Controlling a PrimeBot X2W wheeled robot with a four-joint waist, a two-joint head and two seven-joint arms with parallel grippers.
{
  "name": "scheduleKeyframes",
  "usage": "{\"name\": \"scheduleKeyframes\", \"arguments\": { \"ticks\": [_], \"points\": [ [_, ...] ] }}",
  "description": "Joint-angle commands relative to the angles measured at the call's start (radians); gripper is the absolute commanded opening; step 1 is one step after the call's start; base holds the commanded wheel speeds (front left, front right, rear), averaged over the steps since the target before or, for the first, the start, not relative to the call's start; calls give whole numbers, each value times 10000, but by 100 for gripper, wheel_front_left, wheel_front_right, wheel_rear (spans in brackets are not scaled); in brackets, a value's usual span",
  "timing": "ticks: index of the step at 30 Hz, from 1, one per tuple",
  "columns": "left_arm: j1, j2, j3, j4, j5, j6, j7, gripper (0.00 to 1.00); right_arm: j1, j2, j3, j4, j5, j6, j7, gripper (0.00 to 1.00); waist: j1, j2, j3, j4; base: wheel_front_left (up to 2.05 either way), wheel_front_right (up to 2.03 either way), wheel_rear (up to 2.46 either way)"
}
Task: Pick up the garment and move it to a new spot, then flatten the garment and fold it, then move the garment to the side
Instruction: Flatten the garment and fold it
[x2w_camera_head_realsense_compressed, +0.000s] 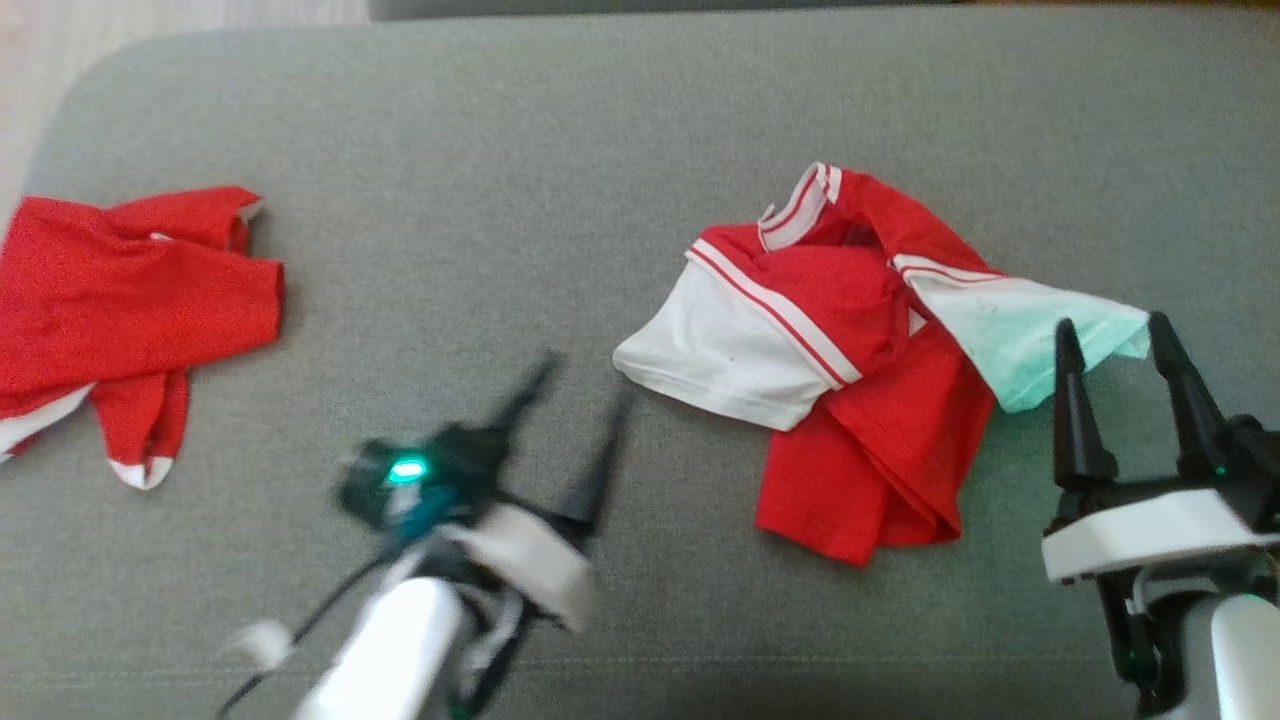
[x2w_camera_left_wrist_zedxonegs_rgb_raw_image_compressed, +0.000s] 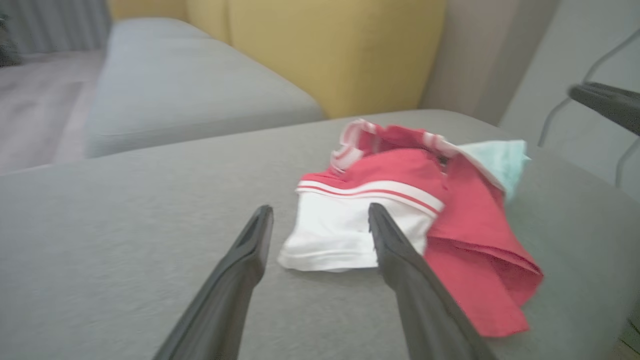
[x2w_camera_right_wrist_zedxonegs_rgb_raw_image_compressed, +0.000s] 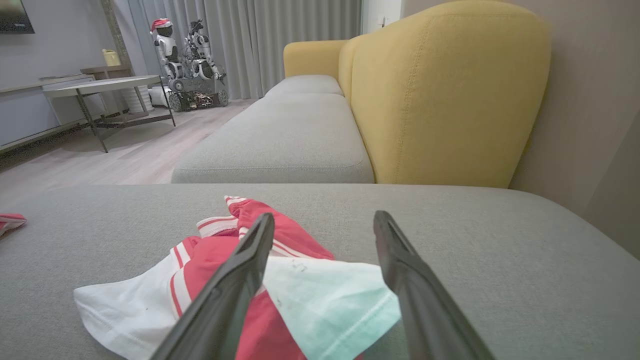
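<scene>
jersey: red-and-white jersey (x2w_camera_head_realsense_compressed: 850, 400), all crumpled, right of centre in the head view, lying on the grey cushion (x2w_camera_head_realsense_compressed: 500, 150)
left gripper (x2w_camera_head_realsense_compressed: 585, 383): lower middle, kinda blurry, 2 fingers spread wide, holding nothing, tips just short of the jersey's white sleeve
right gripper (x2w_camera_head_realsense_compressed: 1112, 328): lower right, also spread wide and empty, tips at the pale sleeve on the jersey's right edge, can't tell if touching
other shirt: a 2nd red shirt (x2w_camera_head_realsense_compressed: 130, 310), far left edge, well apart from the jersey

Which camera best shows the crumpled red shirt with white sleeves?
The head view: the crumpled red shirt with white sleeves shows nearly whole from above. The left wrist view is blurred and low; the right wrist view crops it behind its jaws.
</scene>
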Motion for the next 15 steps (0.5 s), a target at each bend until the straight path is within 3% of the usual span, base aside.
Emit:
{"name": "scheduleKeyframes", "arguments": {
  "ticks": [1,6,15],
  "points": [
    [-520,-43,132,-153,82,-110,67,100,-435,-39,297,-426,-83,67,26,100,0,0,225,-91,0,0,0],
    [-1037,-530,-876,994,-43,-635,353,100,-654,-29,590,-522,-84,67,-20,100,0,0,770,-431,0,0,0],
    [-1950,-834,-2322,2747,-765,-1027,330,100,-965,-1,908,-572,10,67,-153,100,0,0,1564,-1081,0,0,0]
  ]
}}
